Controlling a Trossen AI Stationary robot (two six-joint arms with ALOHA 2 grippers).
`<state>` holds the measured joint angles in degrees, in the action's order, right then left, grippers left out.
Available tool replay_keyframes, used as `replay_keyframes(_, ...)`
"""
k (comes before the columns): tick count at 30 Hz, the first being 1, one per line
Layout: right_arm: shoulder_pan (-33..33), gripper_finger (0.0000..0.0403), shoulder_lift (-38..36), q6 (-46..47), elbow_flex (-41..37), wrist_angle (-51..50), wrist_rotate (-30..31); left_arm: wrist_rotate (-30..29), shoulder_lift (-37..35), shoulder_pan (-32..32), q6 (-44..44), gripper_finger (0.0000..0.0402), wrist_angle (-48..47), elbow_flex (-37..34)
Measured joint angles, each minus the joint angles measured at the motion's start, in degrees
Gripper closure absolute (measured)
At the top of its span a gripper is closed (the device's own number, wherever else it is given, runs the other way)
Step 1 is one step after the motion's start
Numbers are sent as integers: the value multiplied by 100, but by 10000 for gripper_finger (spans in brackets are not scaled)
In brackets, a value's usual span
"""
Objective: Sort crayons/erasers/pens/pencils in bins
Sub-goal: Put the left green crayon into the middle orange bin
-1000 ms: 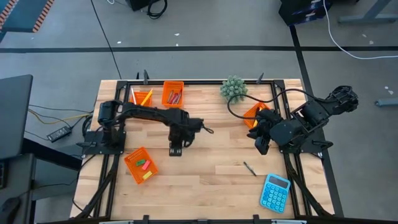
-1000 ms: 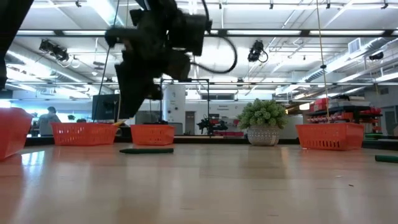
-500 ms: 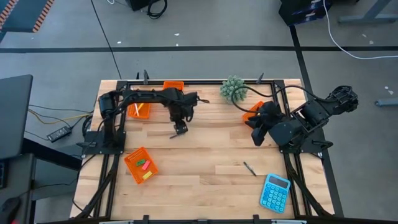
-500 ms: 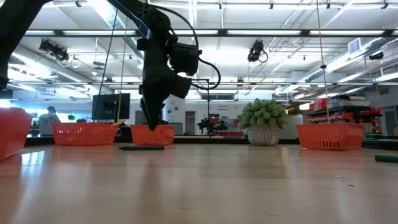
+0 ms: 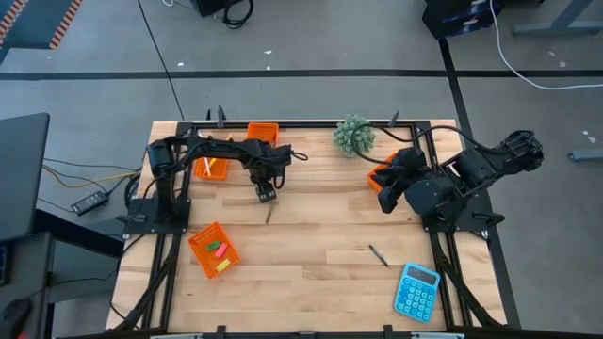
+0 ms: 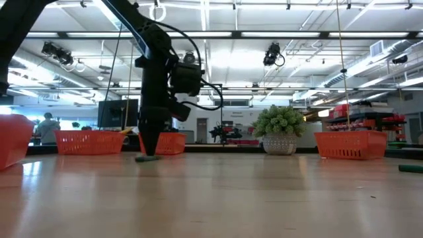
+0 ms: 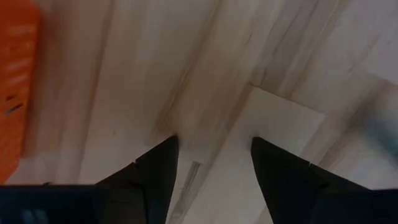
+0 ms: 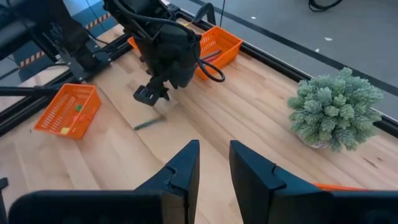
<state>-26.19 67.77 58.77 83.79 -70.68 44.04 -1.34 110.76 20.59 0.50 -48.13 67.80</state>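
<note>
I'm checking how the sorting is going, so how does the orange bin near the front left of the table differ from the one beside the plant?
The front-left bin stands free on the wood, turned at an angle, with small pink, green and yellow erasers showing inside. The bin beside the plant is mostly hidden under the right gripper, so its contents cannot be seen. Both are small orange baskets.

Bare desk [image 5: 311, 221] is lying open around the left end effector [image 5: 266, 194]; only a green crayon [image 5: 268, 215] is sitting just beside it, and an orange bin [image 5: 263, 133] is standing behind.
</note>
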Motion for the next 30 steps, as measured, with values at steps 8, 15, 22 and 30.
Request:
replay_keyframes(8, 146, 309, 0, -43, 0, -36, -150, 38, 25, 29, 206, 185, -252, 340)
replay_keyframes(15, 144, 309, 0, 78, 0, -52, -619, 1805, -568, -176, -1336, 199, -89, 956)
replay_keyframes(22, 143, 309, 0, 519, 0, -370, -1390, 3248, -925, -1793, -1356, 224, 1187, 966)
replay_keyframes(30, -47, 309, 2, 398, -2, -1133, -1999, 2840, -185, -3188, -3001, 242, 4102, 973)
